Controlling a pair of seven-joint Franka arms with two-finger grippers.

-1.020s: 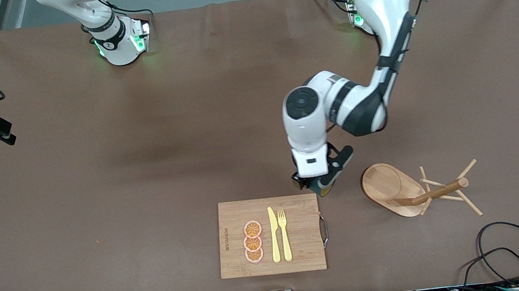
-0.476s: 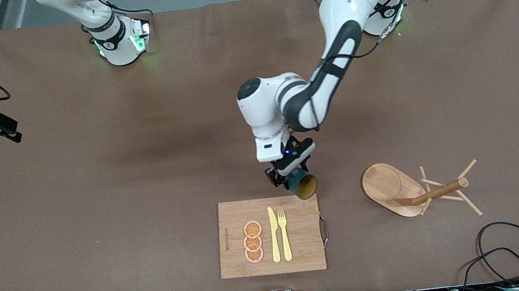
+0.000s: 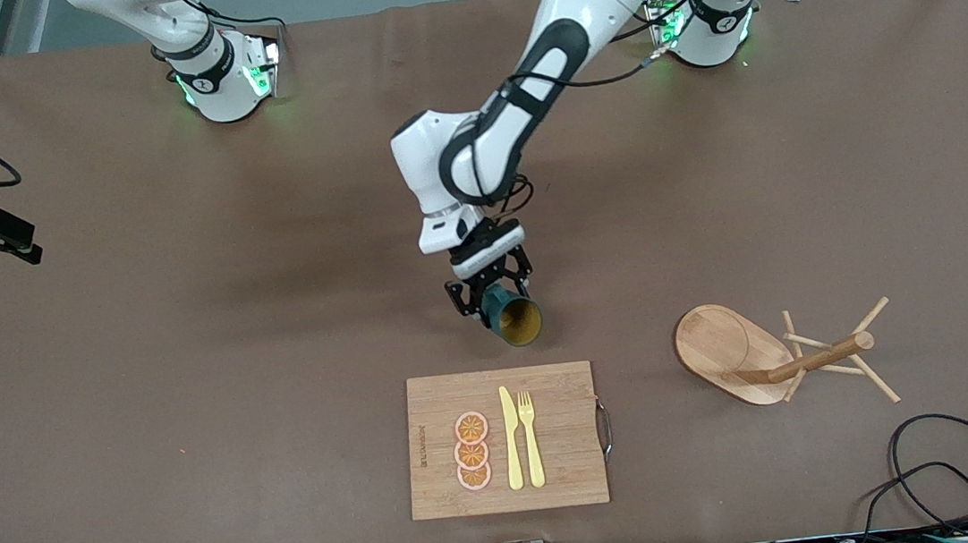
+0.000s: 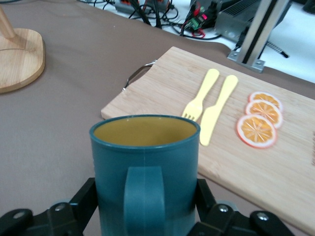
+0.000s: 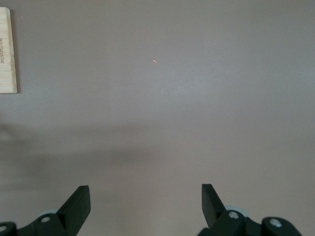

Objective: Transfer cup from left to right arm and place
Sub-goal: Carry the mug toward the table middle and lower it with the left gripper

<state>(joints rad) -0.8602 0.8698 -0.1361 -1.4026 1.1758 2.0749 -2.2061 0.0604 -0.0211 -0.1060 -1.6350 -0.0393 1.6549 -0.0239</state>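
Far at the edge of the front view, on the right arm's end of the table (image 3: 187,357), the right hand (image 5: 146,202) waits in the air over bare brown surface, its two black fingers (image 5: 78,202) spread wide with nothing between them. Its wrist view shows only the table and one corner of the wooden cutting board (image 5: 6,49).

Toward the middle, the left arm reaches from its base down over the table. The left hand (image 3: 491,293) grips the cup (image 3: 514,317), a dark teal mug with a yellowish-tan inside, held in the air over the table just above the board's upper edge. The cup is tipped so its open mouth faces the front camera. In the left wrist view the cup (image 4: 145,172) sits between the black fingers (image 4: 81,204), with its handle facing that camera.

Nearer the front camera lies the cutting board (image 3: 560,479), carrying three orange slices (image 3: 472,451), a yellow knife (image 3: 511,438) and a yellow fork (image 3: 530,437) side by side.

Toward the left arm's end stands a wooden mug rack (image 3: 776,358) with pegs on an oval base. A black cable (image 3: 963,464) loops near the table's corner.
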